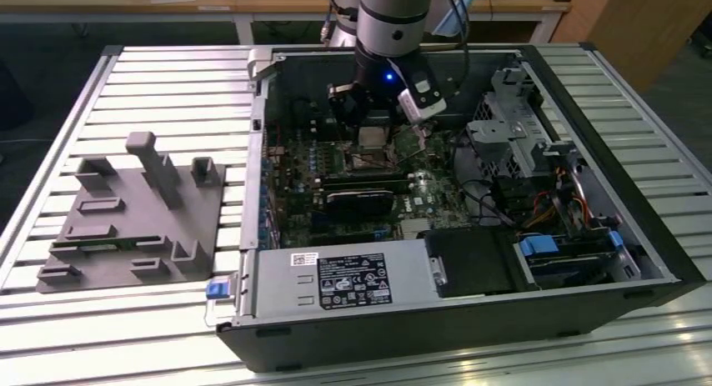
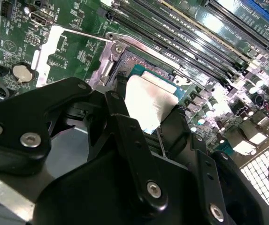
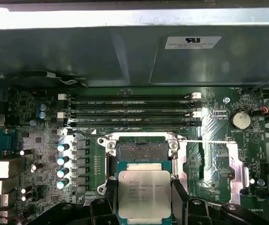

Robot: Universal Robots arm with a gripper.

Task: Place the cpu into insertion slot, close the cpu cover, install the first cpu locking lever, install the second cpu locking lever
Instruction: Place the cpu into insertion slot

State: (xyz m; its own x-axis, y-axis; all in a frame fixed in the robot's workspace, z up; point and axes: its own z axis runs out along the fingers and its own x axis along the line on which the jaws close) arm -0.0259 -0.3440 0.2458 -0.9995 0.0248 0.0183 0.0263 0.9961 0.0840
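Observation:
My gripper (image 3: 144, 199) is shut on the cpu (image 3: 144, 192), a flat square chip with a silver-grey top, one black finger on each side. In the first wrist view the chip hangs partly over the insertion slot (image 3: 141, 151), whose dark centre and silvery rim still show beyond it. The second wrist view shows the cpu (image 2: 149, 104) between the fingers (image 2: 121, 91), close over the insertion slot (image 2: 136, 63). A thin silvery frame plate, apparently the cpu cover (image 3: 237, 164), lies swung open beside the socket, with a thin wire lever running across to it. In the exterior view the gripper (image 1: 373, 140) is down inside the open computer case.
Long black memory slots (image 3: 129, 110) run just beyond the socket. Cylindrical capacitors (image 3: 63, 166) stand on one side and a coin battery (image 3: 241, 120) on the other. The case wall (image 1: 258, 111), a drive cage (image 1: 506, 127), cables and the silver-grey labelled power-supply box (image 1: 353, 279) surround the board.

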